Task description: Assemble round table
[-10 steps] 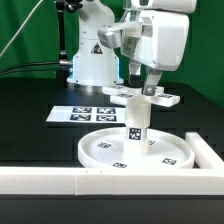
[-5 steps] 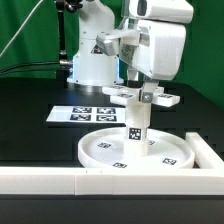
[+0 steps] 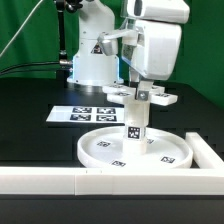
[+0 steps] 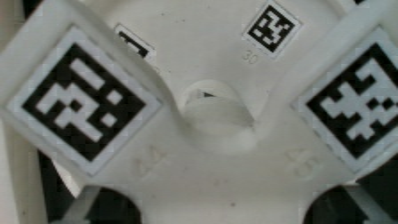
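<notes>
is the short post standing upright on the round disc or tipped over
Upright: the post stands vertically at the middle of the round disc, its tagged side facing the exterior camera.

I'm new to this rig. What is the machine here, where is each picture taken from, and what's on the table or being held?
The white machine is a robot arm; its gripper hangs over the middle of the scene. One picture comes from a camera off the arm, the other from a camera on its wrist, looking down. On the black table lies a round disc with a short post standing upright on it. The gripper grips the flat cross-shaped piece on top of the post; the wrist view shows it close up. The flat sheet of tags is the marker board.
</notes>
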{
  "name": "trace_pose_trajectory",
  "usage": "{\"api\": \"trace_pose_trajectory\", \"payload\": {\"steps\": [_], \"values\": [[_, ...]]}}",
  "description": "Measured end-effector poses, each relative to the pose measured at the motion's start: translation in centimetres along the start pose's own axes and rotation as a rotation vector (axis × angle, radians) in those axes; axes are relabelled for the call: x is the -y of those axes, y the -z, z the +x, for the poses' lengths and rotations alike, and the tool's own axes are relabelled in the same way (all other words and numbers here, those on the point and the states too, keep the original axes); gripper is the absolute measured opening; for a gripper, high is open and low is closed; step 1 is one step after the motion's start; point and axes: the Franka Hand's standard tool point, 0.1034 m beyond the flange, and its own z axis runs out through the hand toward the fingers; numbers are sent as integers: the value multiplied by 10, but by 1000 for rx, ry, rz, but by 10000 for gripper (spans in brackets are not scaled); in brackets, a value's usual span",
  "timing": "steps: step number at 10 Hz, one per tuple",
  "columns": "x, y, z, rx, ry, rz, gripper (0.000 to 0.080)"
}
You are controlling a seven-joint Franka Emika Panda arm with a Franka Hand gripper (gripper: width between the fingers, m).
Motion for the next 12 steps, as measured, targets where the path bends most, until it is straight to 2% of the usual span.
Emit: {"api": "trace_pose_trajectory", "payload": {"steps": [3,6,7,12], "values": [[4,-1,-7,-1,-358,38,440],[7,-2,-7,-25,-734,74,442],[6,-2,-6,-31,-756,63,442],[6,-2,-5,-33,-1156,72,442]]}}
